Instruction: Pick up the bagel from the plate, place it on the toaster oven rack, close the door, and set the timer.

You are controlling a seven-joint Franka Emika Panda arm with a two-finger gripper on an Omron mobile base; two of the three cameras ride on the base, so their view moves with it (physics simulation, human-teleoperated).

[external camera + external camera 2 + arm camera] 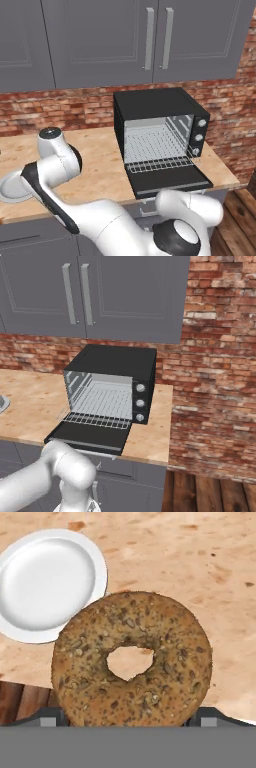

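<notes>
The bagel (131,662) is sitting in the wide-spread claw (130,716), seemingly gripped, off the plate (47,582); racking, door, timer are waiting.

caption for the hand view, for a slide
Seeded bagel held between the gripper fingers, above the counter beside the empty plate.

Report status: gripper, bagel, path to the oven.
Gripper closed on bagel, lifted off the plate. Plate bare. Toaster oven door down, rack slid out, nothing on it.
</notes>
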